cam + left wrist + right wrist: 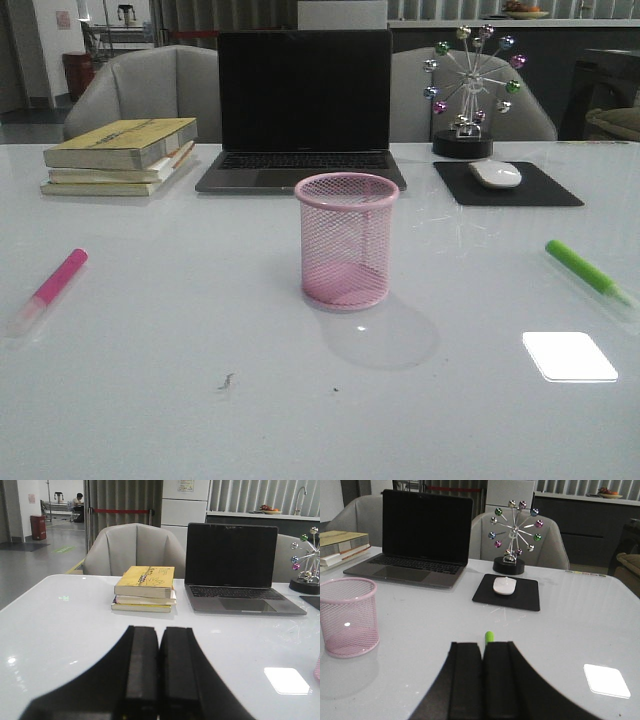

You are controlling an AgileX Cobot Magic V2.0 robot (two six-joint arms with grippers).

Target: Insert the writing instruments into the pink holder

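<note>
Near edge of tabletop (150, 400) bare but for small dark speck. Pink holder (347, 240) upright at centre, empty. Pink marker (50, 288) lies far left, green marker (588, 271) far right, both flat, well apart from holder. Left gripper (159, 680) and right gripper (483, 680): fingers clenched, nothing held. Green marker's end peeks just beyond right fingers. Likely first step: release right fingers, straddle marker body mid-length, lift, tip upright before lowering over rim.

Glossy tabletop (150, 400), wire mesh and matt pad

The pink holder (347, 240) is see-through metal mesh with a smooth rim; the mouse pad (510, 186) looks matt black, and both claws' (159, 680) (482, 685) fingers are dull black.
</note>
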